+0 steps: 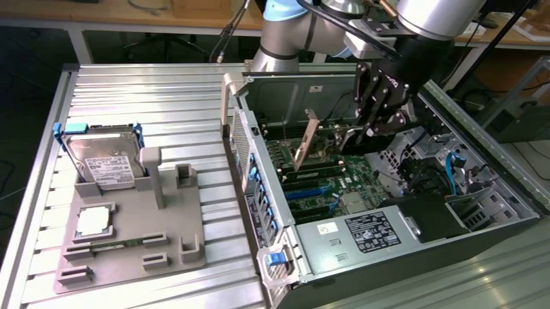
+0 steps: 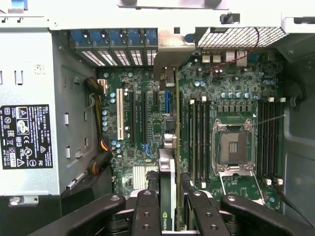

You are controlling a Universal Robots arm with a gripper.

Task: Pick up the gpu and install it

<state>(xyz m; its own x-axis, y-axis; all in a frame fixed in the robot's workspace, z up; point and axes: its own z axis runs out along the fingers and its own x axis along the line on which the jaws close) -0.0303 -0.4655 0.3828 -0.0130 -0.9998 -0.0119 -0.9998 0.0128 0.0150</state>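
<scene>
Got the gpu [image 2: 167,162] clamped in the gripper [image 2: 168,199], edge-on over the motherboard [image 2: 147,83], long axis along the slots [image 2: 135,118], bracket [image 2: 170,51] end farthest out.

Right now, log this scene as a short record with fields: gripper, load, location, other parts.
gripper: gripper shut on the gpu
load: card held edge-on between the fingers
location: inside the open computer case, over the motherboard
gpu seated in slot: cannot tell
CPU socket: empty
parts fixture: to the exterior view's left of the case
on fixture: hard drive, CPU, memory stick
</scene>
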